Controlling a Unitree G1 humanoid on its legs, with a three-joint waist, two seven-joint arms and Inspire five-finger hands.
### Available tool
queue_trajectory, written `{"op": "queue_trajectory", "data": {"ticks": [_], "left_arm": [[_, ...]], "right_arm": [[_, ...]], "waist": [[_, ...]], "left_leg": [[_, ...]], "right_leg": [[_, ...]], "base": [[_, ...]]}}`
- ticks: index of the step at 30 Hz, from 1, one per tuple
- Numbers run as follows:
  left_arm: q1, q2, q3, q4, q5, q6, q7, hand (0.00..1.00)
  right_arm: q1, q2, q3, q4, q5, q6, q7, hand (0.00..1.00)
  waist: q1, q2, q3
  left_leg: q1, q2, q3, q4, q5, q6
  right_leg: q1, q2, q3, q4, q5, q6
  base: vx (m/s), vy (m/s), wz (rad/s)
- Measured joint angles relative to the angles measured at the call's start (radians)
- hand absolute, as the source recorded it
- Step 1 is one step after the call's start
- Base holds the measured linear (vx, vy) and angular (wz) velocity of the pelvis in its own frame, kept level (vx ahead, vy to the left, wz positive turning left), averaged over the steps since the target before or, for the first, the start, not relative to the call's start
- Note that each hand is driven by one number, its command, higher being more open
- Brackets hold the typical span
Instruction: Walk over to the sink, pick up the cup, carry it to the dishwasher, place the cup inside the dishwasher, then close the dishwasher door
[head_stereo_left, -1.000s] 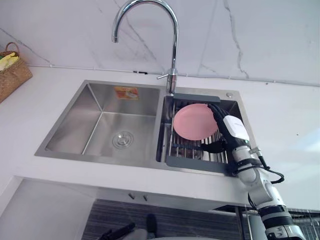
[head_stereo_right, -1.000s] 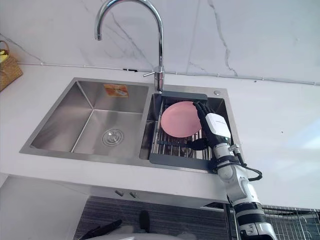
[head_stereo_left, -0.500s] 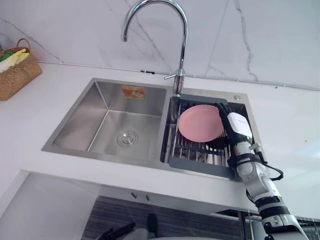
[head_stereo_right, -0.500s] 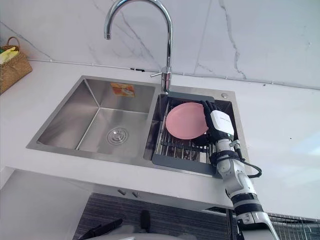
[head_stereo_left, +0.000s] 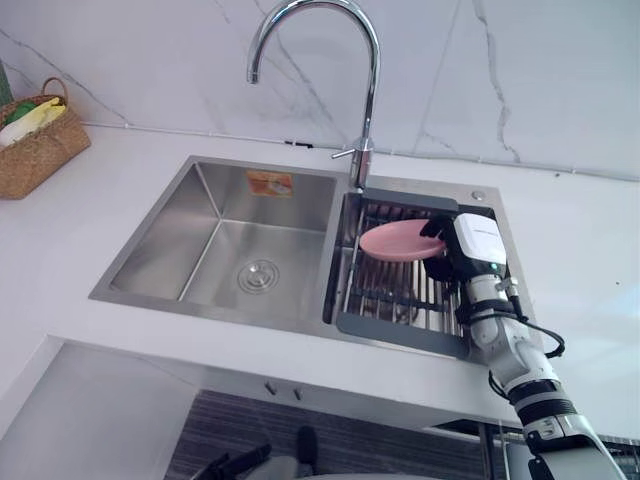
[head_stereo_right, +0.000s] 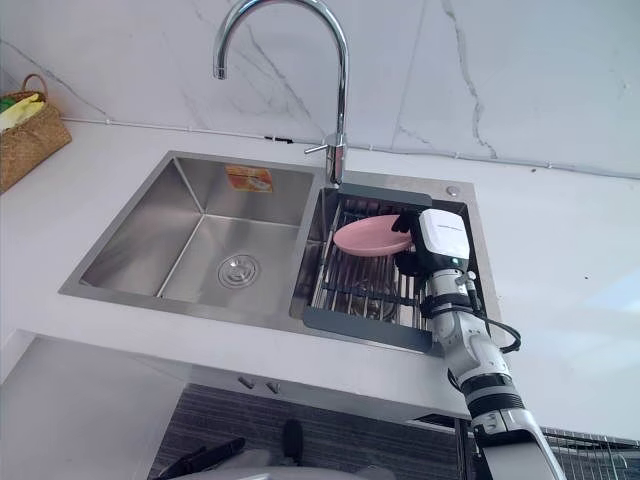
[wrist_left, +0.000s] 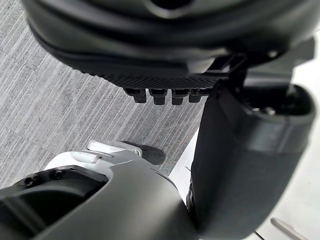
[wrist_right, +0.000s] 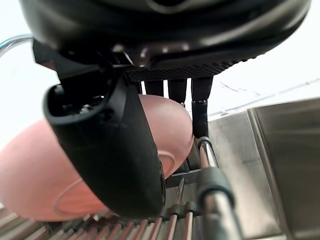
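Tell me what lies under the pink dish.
Under the pink dish, pinched by the right hand, are the bars of the dark drying rack in the sink. The dish hides whatever lies directly beneath it.

This is a kitchen. A stainless double sink (head_stereo_left: 215, 240) is set into a white worktop (head_stereo_left: 585, 245) below a marbled wall (head_stereo_left: 150, 60). A tall curved tap (head_stereo_left: 366, 90) rises beyond the fingers (wrist_right: 200, 112), a wire dish rack (head_stereo_left: 395, 300) lies beneath them, and a woven basket (head_stereo_left: 35, 150) stands far to their left.
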Motion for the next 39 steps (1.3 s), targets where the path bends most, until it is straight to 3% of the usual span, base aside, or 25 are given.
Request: {"op": "queue_trajectory", "data": {"ticks": [12, 16, 24, 31, 39], "left_arm": [[0.0, 0.002, -0.003, 0.003, 0.003, -0.001, -0.008, 1.0], [0.0, 0.003, -0.003, 0.004, 0.003, -0.003, -0.013, 1.0], [0.0, 0.0, 0.003, 0.012, 0.003, -0.022, -0.016, 1.0], [0.0, 0.0, 0.005, 0.012, 0.003, -0.028, -0.017, 1.0], [0.001, -0.016, 0.005, 0.009, 0.001, -0.041, -0.016, 1.0]], "right_arm": [[-0.022, -0.043, 0.056, 0.029, -0.047, -0.021, -0.023, 0.0], [-0.023, -0.066, 0.062, 0.033, -0.074, -0.087, -0.009, 0.0], [-0.038, -0.1, 0.098, 0.017, -0.075, -0.207, -0.007, 0.0], [-0.029, -0.121, 0.092, -0.025, -0.083, -0.221, -0.014, 0.0], [0.023, -0.116, -0.021, -0.246, -0.068, -0.267, -0.108, 0.0]], "waist": [[0.001, 0.005, 0.0], [0.001, 0.005, 0.0], [0.002, 0.002, 0.002], [0.001, 0.002, 0.004], [-0.015, 0.029, 0.021]], "left_leg": [[0.014, 0.011, -0.012, 0.0, 0.008, -0.011], [0.011, 0.011, -0.01, 0.0, 0.013, -0.017], [-0.003, 0.01, -0.002, 0.0, 0.032, -0.028], [-0.008, 0.012, -0.004, 0.0, 0.038, -0.024], [-0.009, 0.034, 0.007, 0.0, 0.029, -0.035]], "right_leg": [[-0.005, 0.007, -0.006, 0.031, -0.003, -0.004], [-0.006, 0.007, -0.01, 0.029, -0.021, -0.015], [-0.004, 0.003, -0.033, 0.004, -0.068, 0.009], [-0.012, 0.005, -0.028, 0.024, -0.065, 0.011], [-0.031, 0.017, 0.007, 0.036, -0.039, 0.003]], "base": [[0.05, -0.065, 0.01], [-0.01, -0.075, -0.02], [-0.04, -0.084, 0.0], [0.0, -0.061, 0.02], [-0.04, -0.034, -0.08]]}}
